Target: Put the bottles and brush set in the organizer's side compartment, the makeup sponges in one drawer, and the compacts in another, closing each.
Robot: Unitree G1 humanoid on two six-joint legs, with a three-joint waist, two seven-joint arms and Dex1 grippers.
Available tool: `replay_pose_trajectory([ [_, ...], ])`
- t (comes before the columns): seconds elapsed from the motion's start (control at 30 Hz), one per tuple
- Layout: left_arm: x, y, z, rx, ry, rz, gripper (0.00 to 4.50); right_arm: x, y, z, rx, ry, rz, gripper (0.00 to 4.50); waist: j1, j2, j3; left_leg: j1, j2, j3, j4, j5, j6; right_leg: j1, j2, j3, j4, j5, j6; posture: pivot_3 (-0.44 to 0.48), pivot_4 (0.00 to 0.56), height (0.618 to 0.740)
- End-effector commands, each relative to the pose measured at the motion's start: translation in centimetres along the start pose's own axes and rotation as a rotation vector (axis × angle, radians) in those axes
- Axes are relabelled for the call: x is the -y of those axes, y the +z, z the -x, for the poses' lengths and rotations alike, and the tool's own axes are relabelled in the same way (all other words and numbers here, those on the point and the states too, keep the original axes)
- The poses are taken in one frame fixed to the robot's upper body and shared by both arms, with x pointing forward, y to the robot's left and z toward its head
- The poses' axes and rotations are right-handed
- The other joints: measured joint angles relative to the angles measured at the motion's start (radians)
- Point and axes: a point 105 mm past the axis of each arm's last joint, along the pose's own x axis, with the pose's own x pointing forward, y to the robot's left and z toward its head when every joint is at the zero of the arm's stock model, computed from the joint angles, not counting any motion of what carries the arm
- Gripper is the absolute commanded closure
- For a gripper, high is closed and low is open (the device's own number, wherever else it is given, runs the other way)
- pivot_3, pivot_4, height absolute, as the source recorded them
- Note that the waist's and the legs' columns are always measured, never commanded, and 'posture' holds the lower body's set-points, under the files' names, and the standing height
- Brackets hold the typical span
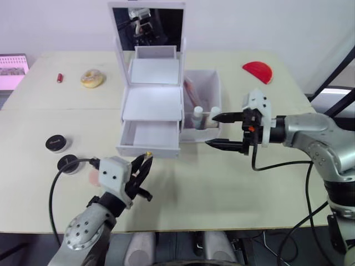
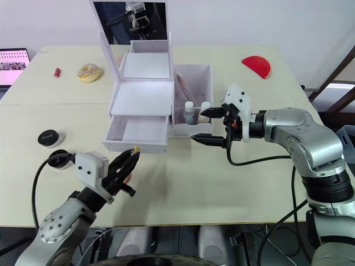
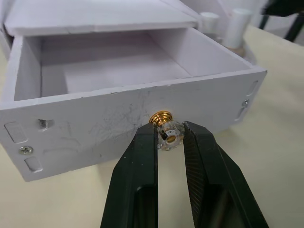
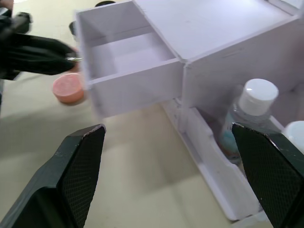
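The white organizer [image 1: 152, 102] stands mid-table with its bottom drawer [image 1: 150, 136] pulled out and empty. My left gripper [image 3: 168, 137] is shut on that drawer's gold and clear knob [image 3: 162, 118]. Two white-capped bottles [image 1: 198, 116] and a pinkish brush set [image 1: 191, 91] stand in the side compartment [image 1: 217, 88]. My right gripper [image 1: 212, 131] hovers open just right of that compartment's front end, holding nothing. Two black round compacts [image 1: 55, 143] [image 1: 67, 163] lie at the front left. A pink makeup sponge [image 4: 68, 88] lies by the left gripper, partly hidden in the head views.
The organizer's mirror lid [image 1: 148, 27] stands upright at the back. A red half-round object [image 1: 258, 71] lies at the back right. A doughnut-shaped item [image 1: 91, 78] and a small red tube [image 1: 59, 77] lie at the back left, and a screen [image 1: 12, 69] sits at the left edge.
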Motion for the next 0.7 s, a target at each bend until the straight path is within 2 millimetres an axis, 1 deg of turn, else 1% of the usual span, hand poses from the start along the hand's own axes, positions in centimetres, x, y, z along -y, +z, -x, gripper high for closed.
replay_pose_trajectory([
  [0.03,1.94,1.05,0.29,0.031,-0.119,0.034,4.26,0.01,1.08,0.00,0.024,0.006,0.054,0.00,0.001,0.000,0.000,0.000,0.000,0.000,0.000,0.000,0.000,0.000,0.000,0.000,0.000,0.000,0.000,0.000,0.150,0.739],
  [0.27,1.89,1.23,0.32,0.018,-0.122,0.044,4.26,0.09,1.27,-0.04,0.027,0.009,0.064,0.00,0.001,0.000,0.000,-0.001,-0.001,0.000,0.001,0.000,0.000,0.000,0.000,0.000,0.000,0.001,-0.001,0.000,0.150,0.739],
  [0.3,1.81,1.21,0.39,0.013,-0.122,0.044,4.26,0.09,1.29,-0.04,0.027,0.010,0.066,0.00,0.001,0.000,0.000,-0.001,-0.001,-0.001,0.001,0.000,0.000,0.000,0.000,0.000,0.000,0.002,-0.004,0.000,0.150,0.739],
  [0.53,1.35,1.04,0.52,-0.005,-0.123,0.046,4.26,0.13,1.37,-0.12,0.028,0.012,0.069,0.00,-0.001,0.000,0.000,-0.001,-0.001,-0.001,0.001,0.000,0.000,0.000,0.000,0.000,0.000,0.002,-0.004,0.000,0.150,0.739],
  [0.6,1.28,0.97,0.51,-0.007,-0.122,0.050,3.20,0.16,1.44,-0.12,0.031,0.011,0.069,0.00,-0.001,0.000,0.000,-0.001,-0.001,-0.001,0.001,0.000,0.000,0.000,0.000,0.000,0.000,0.002,-0.004,0.000,0.150,0.739],
  [0.67,1.31,0.91,0.54,-0.010,-0.126,0.058,2.32,0.17,1.46,-0.12,0.031,0.011,0.070,0.00,-0.002,0.000,0.000,-0.001,-0.001,0.000,0.001,0.000,0.000,0.000,0.000,0.000,0.000,0.002,-0.004,0.000,0.150,0.739],
  [0.7,1.33,0.90,0.53,-0.010,-0.128,0.060,1.74,0.21,1.46,-0.11,0.032,0.010,0.069,0.00,-0.003,0.000,0.000,-0.001,-0.001,0.000,0.001,0.000,0.000,0.000,0.000,0.000,0.000,0.002,-0.004,0.000,0.150,0.739],
])
